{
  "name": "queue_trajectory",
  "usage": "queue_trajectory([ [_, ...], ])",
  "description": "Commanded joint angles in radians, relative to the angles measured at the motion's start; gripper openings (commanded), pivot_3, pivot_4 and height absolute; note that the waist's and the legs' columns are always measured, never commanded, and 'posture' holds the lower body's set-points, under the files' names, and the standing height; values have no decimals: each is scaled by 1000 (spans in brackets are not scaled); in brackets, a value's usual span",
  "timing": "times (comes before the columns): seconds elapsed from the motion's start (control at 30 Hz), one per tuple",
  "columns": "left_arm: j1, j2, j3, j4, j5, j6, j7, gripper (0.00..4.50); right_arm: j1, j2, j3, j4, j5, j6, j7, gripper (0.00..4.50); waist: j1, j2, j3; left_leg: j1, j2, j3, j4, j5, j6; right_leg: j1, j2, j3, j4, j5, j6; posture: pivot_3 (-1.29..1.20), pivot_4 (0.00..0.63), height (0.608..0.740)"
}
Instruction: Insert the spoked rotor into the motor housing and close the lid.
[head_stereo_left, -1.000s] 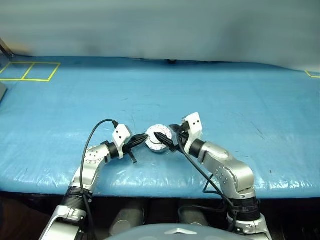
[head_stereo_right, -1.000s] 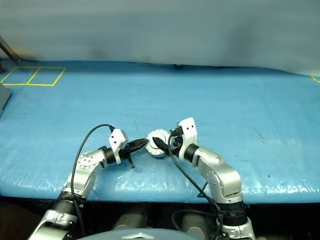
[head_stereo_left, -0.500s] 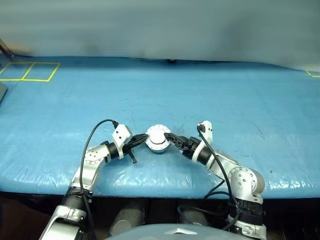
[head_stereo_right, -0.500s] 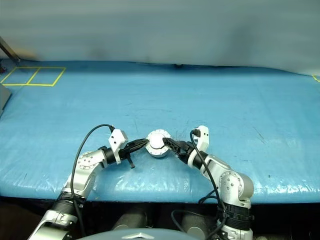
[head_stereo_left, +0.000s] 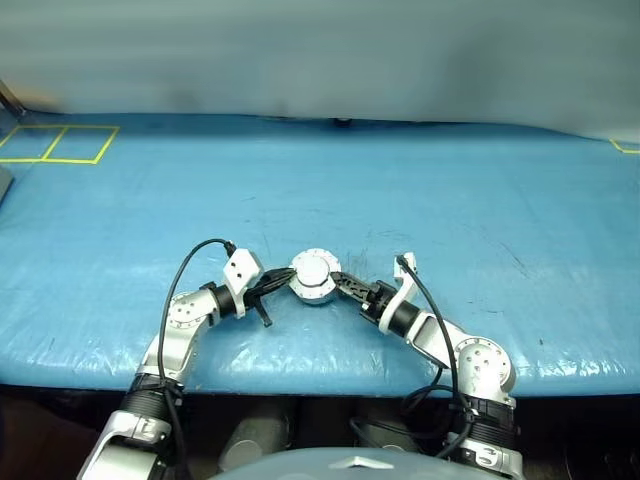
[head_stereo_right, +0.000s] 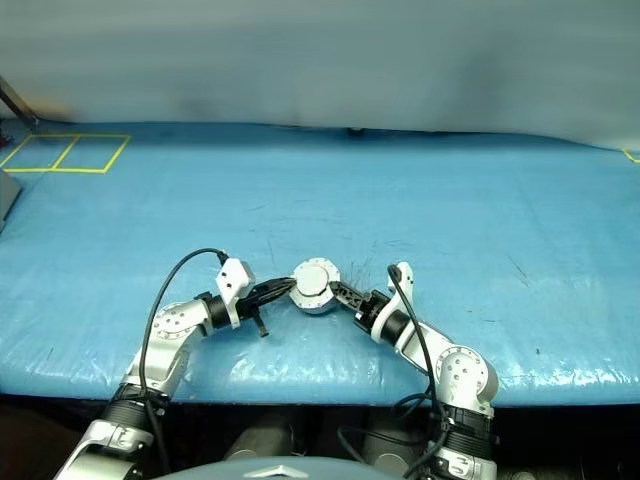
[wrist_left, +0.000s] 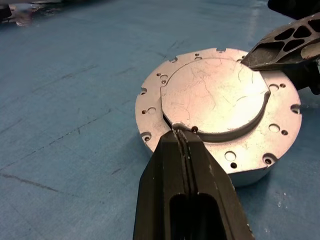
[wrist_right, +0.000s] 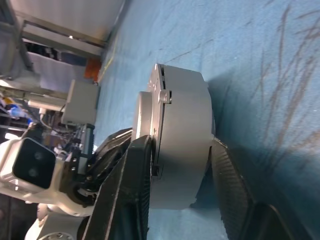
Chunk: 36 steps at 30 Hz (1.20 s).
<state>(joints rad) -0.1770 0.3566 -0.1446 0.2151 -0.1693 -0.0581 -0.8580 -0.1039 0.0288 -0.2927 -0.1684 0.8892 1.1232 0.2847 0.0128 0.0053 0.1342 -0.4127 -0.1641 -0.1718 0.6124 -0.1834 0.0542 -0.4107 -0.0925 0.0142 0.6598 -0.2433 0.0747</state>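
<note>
The right gripper (head_stereo_left: 337, 279) has dropped from above the lid (wrist_left: 215, 95) to the side of the housing (wrist_right: 182, 135). A second ago its wrist stood high, with the fingers (wrist_right: 132, 190) reaching down over the lid's top. Now the arm lies low along the bench (head_stereo_left: 480, 200), rolled over, and the gripper comes in level. Its jaws have narrowed around the housing: one finger over the lid, the other under the base.

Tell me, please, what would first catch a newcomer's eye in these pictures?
The silver motor housing with the lid on top, near the front edge of the blue table. The left gripper, shut, rests its tips on the lid's rim; the right gripper straddles the housing from the other side.
</note>
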Motion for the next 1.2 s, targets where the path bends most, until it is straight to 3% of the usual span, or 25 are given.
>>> queue_trajectory([
  [0.03,8,-11,-14,2,4,7,1,0,-2,-10,22,-6,8,1,-14,1271,1,0,0,0,0,0,0,0,0,0,0,0,0,0,0,0,150,740],
  [0.27,10,-51,38,-15,-57,35,28,0,-3,-7,19,-1,30,-15,-35,1271,1,0,0,0,0,0,0,0,0,0,0,0,0,0,0,0,150,740],
  [0.5,19,-149,176,-121,-333,251,64,0,-39,66,-85,3,206,-33,-100,1271,-4,0,2,-4,0,0,0,0,0,-4,0,-1,0,0,0,0,150,740],
  [0.63,25,-162,211,-155,-399,348,99,0,-64,82,-114,2,294,-54,-138,1271,-12,1,5,-5,-1,0,0,-1,2,-5,0,-1,-1,2,-3,0,150,740],
  [0.73,27,-180,230,-172,-436,379,115,619,-75,90,-123,4,342,-79,-161,1271,-21,1,6,-5,-1,0,0,-1,2,-5,0,0,-1,2,-4,0,150,740],
  [1.1,25,-246,307,-206,-680,599,132,4273,-122,90,-60,-33,509,-138,-242,1271,-27,1,9,-5,0,0,0,0,5,-5,0,0,-1,2,-4,0,150,740],
  [1.2,23,-256,318,-213,-735,656,148,4409,-118,84,-38,-37,538,-144,-251,1271,-26,1,9,-5,0,0,0,0,5,-5,0,0,-1,2,-4,0,150,740],
])
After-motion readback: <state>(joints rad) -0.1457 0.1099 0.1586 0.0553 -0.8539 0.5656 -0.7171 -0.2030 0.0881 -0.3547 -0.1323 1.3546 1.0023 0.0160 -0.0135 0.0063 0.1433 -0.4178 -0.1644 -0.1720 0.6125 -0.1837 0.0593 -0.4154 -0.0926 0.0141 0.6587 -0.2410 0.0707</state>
